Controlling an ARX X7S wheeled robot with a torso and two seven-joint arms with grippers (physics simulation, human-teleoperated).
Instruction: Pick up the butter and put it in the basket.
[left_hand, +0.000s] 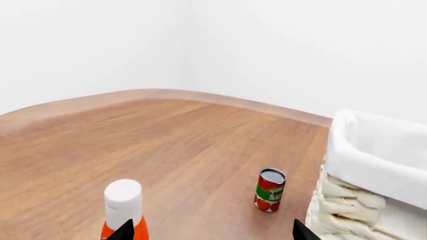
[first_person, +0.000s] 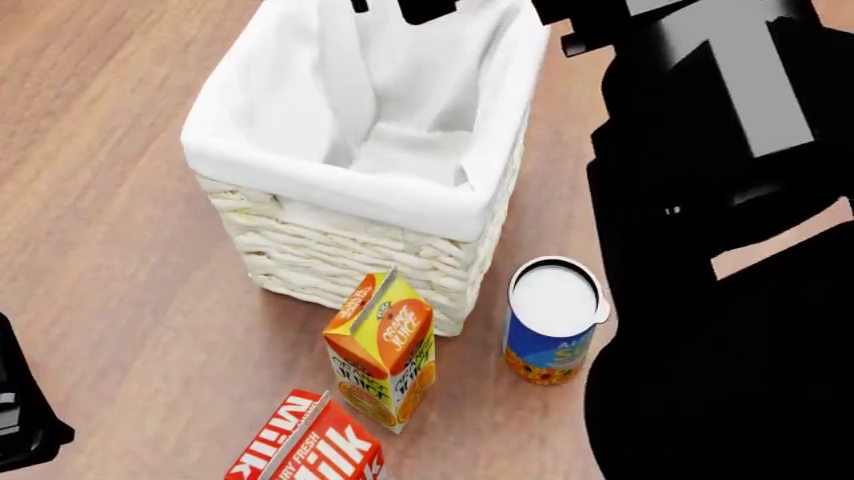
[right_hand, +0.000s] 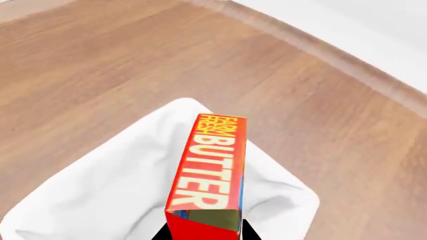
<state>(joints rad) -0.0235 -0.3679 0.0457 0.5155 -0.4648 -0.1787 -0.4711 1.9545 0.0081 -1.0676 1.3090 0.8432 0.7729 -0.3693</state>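
The butter is a slim red box with pale "BUTTER" lettering. My right gripper is shut on its near end, a black finger on each side. It hangs over the white cloth liner of the basket. In the head view the woven basket stands in the middle and looks empty inside; the right arm reaches over its far rim, and the butter is hidden there. My left gripper is open with nothing between its fingers, beside the basket.
An orange juice carton, a milk carton and a blue can with a white lid stand in front of the basket. A tomato sauce can and a white-capped orange bottle stand near the left gripper.
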